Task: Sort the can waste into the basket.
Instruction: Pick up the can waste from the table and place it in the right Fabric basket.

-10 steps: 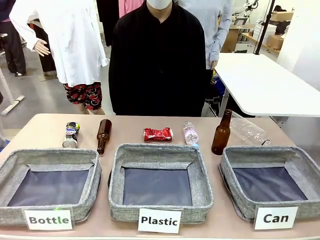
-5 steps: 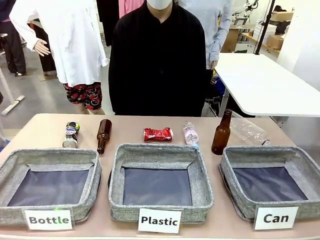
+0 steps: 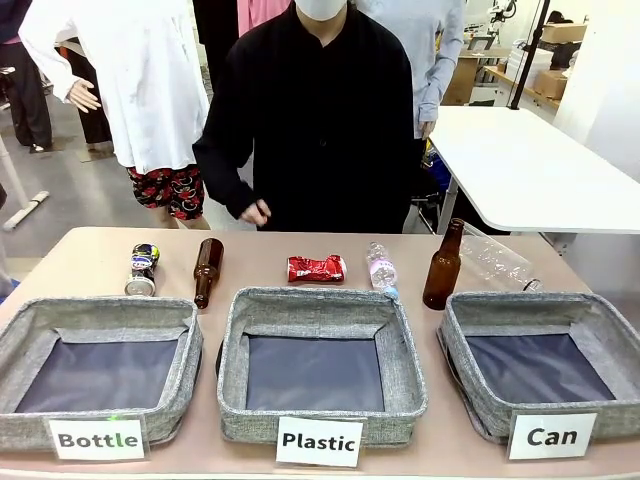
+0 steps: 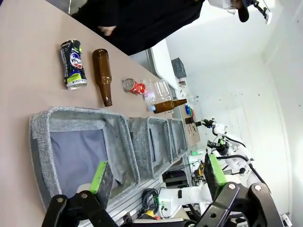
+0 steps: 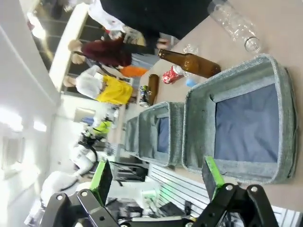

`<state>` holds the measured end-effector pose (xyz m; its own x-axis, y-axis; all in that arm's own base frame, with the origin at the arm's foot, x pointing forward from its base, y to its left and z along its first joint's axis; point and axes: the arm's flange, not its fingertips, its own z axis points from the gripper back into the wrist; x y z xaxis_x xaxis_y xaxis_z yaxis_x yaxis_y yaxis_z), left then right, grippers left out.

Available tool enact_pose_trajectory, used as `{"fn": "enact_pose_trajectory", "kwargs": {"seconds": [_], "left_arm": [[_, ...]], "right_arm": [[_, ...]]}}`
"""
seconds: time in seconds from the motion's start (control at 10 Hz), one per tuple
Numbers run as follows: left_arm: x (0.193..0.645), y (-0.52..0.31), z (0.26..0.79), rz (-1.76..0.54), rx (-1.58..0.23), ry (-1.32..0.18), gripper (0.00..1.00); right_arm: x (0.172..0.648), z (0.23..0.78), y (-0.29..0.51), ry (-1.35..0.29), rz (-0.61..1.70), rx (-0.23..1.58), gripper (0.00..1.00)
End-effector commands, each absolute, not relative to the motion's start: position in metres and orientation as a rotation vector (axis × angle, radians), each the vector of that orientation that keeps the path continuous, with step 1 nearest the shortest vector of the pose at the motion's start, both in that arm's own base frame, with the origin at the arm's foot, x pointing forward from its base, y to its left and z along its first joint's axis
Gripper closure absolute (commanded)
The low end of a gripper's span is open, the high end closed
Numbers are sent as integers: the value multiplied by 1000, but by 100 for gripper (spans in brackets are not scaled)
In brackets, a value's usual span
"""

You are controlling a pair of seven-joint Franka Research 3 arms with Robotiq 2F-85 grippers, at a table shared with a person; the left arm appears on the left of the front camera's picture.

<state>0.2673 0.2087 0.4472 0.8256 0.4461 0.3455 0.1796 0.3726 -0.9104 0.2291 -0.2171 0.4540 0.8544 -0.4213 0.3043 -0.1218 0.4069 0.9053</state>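
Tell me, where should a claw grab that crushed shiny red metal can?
Probably from above, across the crushed shiny red metal can at its crumpled middle. It lies on its side, ends left and right, with a small clear plastic bottle close by its right end, so closing front-to-back looks safest.

Tan table: Can basket, two other bins, red can, dark can, bottles.
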Motion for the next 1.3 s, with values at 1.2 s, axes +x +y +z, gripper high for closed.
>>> {"fn": "enact_pose_trajectory", "kwargs": {"seconds": [1.2], "left_arm": [[270, 211, 448, 165, -1210, -635, 0]], "right_arm": [[300, 584, 129, -507, 258, 427, 0]]}}
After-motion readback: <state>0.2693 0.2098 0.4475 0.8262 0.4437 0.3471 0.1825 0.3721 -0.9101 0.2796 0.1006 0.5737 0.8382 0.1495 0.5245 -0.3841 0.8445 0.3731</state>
